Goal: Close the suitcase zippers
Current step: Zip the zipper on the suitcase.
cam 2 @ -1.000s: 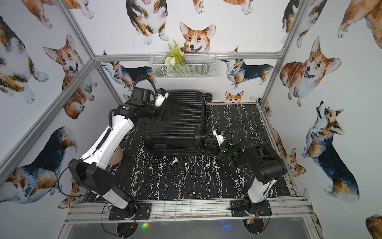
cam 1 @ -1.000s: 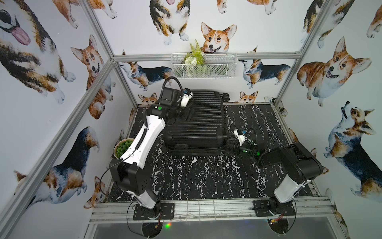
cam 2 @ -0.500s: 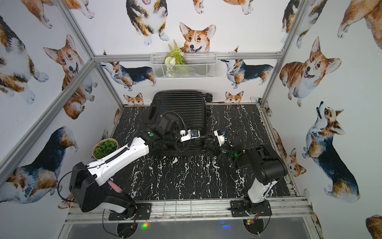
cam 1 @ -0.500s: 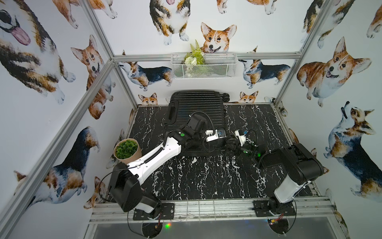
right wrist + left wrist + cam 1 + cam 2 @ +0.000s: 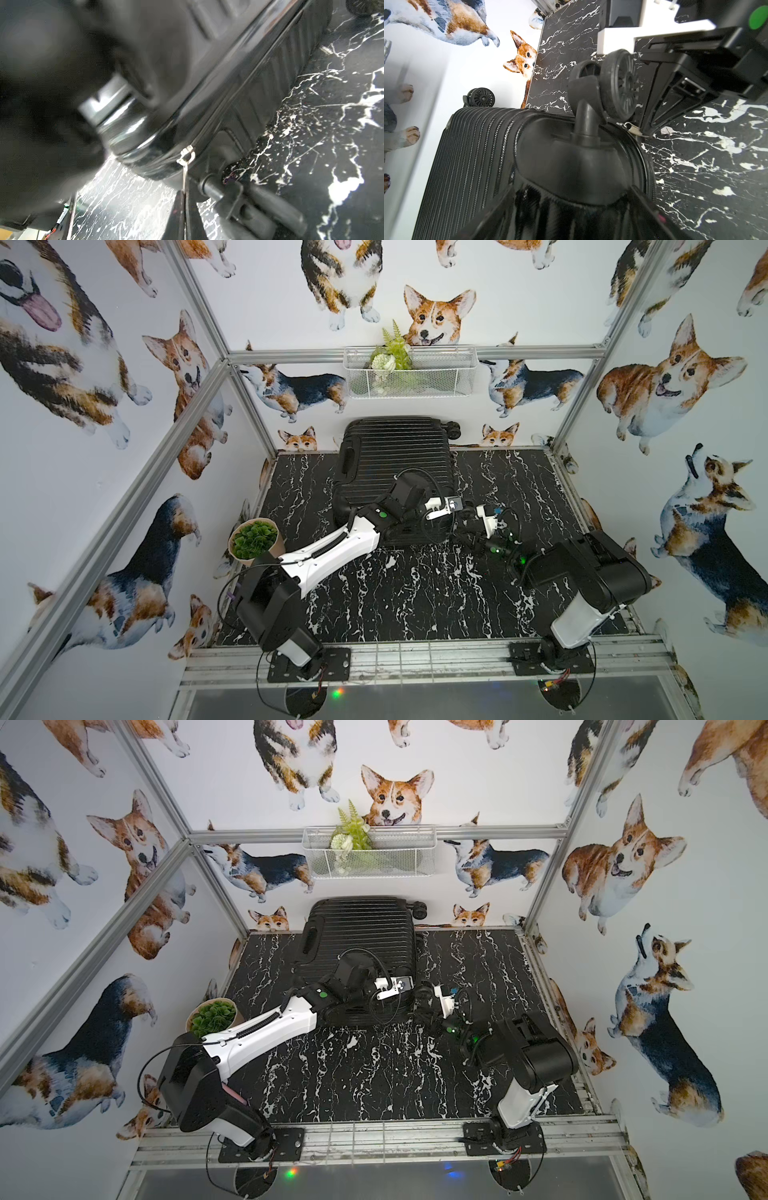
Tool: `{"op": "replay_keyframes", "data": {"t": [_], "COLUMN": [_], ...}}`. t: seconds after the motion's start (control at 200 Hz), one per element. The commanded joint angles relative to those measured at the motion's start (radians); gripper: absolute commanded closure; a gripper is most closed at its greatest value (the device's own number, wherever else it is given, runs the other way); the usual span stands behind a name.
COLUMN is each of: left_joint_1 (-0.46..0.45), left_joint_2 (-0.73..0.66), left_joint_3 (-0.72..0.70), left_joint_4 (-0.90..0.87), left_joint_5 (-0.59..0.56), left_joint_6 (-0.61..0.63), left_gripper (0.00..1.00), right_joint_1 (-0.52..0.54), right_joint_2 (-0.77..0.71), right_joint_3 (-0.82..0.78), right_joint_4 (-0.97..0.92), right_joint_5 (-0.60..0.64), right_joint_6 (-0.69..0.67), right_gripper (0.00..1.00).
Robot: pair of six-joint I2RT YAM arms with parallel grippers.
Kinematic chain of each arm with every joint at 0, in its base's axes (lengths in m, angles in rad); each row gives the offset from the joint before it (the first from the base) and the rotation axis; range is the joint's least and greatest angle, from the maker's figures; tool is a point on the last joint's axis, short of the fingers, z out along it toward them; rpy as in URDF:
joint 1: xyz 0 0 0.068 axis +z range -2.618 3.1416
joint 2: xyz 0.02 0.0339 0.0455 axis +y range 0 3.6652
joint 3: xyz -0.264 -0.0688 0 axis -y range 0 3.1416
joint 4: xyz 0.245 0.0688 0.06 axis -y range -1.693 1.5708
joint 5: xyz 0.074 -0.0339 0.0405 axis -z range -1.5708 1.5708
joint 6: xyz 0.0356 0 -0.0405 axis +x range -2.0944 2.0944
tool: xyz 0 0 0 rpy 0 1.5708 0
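A: Largest first, please.

B: Black tabletop with white marble veins (image 5: 415,597), under everything. On it, at the back and in the middle, small black hard-shell suitcase with ribbed shell (image 5: 390,456); lies flat, upper half down on lower half, visible in both top views.

A: And the arms?

B: White-and-black left arm (image 5: 332,547), stretched across the table to the near right corner of the suitcase. Black-and-white right arm (image 5: 582,572), folded low, reaching to the same corner from the right.

A: Anything else near?

B: Round brown paper pot with green plant (image 5: 255,539), at the table's left edge, well apart from the suitcase.

A: Now the smaller things.

B: Black double wheel (image 5: 620,85) on that corner, seen close in the left wrist view. Left gripper (image 5: 573,191): jaws wide apart, one on each side of the rounded corner; impossible to tell whether pressing on the shell. Right gripper (image 5: 184,193): fingertips together, clamped on the small silver metal zipper pull (image 5: 186,158).

A: And the zip itself?

B: Thin black zipper track (image 5: 228,102), running along the seam between the two halves. Pull at the near right corner, just beside the wheel, held out from the seam.
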Motion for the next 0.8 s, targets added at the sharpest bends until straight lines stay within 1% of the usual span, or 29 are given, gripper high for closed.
{"op": "replay_keyframes", "data": {"t": [0.0,0.235,0.435,0.556,0.691,0.791], "left_joint_1": [0.01,0.009,0.004,0.003,0.003,0.001], "left_joint_2": [0.018,0.028,0.033,0.039,0.051,0.052], "left_joint_3": [0.015,0.017,0.017,0.019,0.029,0.043], "left_joint_4": [0.104,0.099,0.093,0.089,0.086,0.068], "left_joint_5": [-0.205,-0.188,-0.168,-0.155,-0.147,-0.136], "left_joint_6": [-0.018,-0.047,-0.059,-0.065,-0.074,-0.083], "left_gripper": [0.16,0.18,0.19,0.19,0.2,0.2], "right_joint_1": [0.027,0.063,0.114,0.155,0.195,0.202], "right_joint_2": [0.009,0.048,0.037,-0.013,-0.106,-0.161], "right_joint_3": [-0.025,-0.052,-0.058,-0.058,-0.044,-0.025], "right_joint_4": [-0.028,0.106,0.114,0.05,-0.096,-0.211], "right_joint_5": [-0.02,0.014,0.07,0.128,0.17,0.205], "right_joint_6": [0.041,0.077,0.058,0.016,-0.064,-0.1], "right_gripper": [1.0,1.0,1.0,1.0,1.0,1.0]}}
